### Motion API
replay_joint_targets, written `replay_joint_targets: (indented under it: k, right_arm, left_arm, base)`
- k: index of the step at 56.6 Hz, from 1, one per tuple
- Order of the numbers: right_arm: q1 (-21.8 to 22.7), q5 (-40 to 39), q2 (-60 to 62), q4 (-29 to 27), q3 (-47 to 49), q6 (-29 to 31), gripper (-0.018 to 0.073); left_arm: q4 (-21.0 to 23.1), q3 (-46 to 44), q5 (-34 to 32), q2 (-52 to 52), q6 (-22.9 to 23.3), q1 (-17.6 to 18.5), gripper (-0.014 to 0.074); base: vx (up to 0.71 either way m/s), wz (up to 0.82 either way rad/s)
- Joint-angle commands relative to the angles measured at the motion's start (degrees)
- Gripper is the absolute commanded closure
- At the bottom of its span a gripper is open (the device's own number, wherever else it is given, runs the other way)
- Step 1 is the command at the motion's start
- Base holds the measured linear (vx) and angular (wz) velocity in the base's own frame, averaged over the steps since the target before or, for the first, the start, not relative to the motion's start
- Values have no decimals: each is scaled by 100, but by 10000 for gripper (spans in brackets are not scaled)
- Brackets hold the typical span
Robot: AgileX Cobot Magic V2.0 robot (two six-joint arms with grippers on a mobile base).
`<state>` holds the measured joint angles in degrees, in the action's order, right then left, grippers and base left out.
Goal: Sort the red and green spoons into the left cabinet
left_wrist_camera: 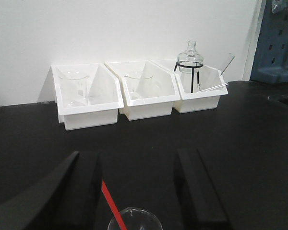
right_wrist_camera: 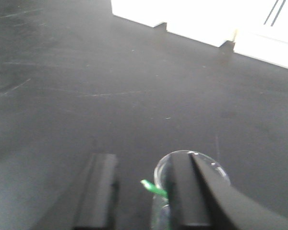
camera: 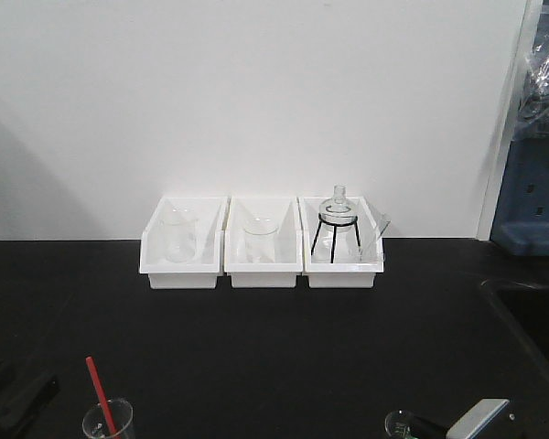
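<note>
the red spoon [camera: 98,389] stands handle-up in a small glass beaker [camera: 107,423] at the bottom left edge of the front view. only its thin handle shows. the bowl is lost in the glass, and the frame cuts the beaker off. in the left wrist view the handle leans left above the beaker's rim, between the two black fingers of the left gripper [left_wrist_camera: 139,191]. those fingers are spread wide and grip nothing.

the green spoon [right_wrist_camera: 153,188] shows only as a short, blurred green tip poking from a second beaker [right_wrist_camera: 201,165]. it sits between the parted fingers of the right gripper [right_wrist_camera: 144,191]. one finger hides part of that beaker's rim, and whether it touches the glass cannot be told.

both beakers stand on a matte black tabletop [camera: 274,338], faintly scratched in the right wrist view. at its back, three white bins [camera: 263,265] sit side by side against a plain white wall [camera: 256,91]. the left and middle bins each hold a clear beaker. the right bin holds a glass flask [camera: 338,206] on a black tripod, plus a clear piece leaning out of its corner, too faint to name. a blue unit [camera: 531,201] is cut off at the right edge.
</note>
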<state>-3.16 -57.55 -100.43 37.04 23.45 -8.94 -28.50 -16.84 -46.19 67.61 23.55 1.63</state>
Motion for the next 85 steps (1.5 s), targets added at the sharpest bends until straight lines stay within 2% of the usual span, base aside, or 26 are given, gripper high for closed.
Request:
replay_joint_targets:
  k: [1, 20, 35, 55, 58, 65, 74, 85]
  right_arm:
    - [28, -464, 166, -234, 118, 51, 345]
    - [28, -408, 166, -374, 118, 51, 491]
    - [28, -643, 166, -482, 118, -95, 565]
    - [28, -610, 512, -482, 118, -307, 568]
    - [28, -545, 679, -487, 118, -338, 568]
    - [28, -277, 1196, -467, 118, -609, 568]
    - [28, 118, 1972, -462, 118, -1089, 568]
    - [28, 838, 2736, -462, 118, -1095, 568]
  left_arm:
    - [175, -171, -480, -72, 44, 17, 125]
    - [182, -171, -491, -71, 44, 17, 125]
    - [737, -171, -744, -71, 27, 17, 125]
    - [717, -171, -693, -59, 20, 17, 125]
    - [717, -171, -693, -16, -100, 17, 125]
    - [856, -178, -733, 194, -423, 17, 125]
    - [1162, -253, -902, 612, -423, 17, 125]
    - [988, -898, -946, 1281, -358, 17, 125]
  base:
    - [0, 0]
    - [0, 0]
    - [0, 0]
    - [0, 0]
    - [0, 0]
    - [0, 0]
    - [0, 0]
    - [0, 0]
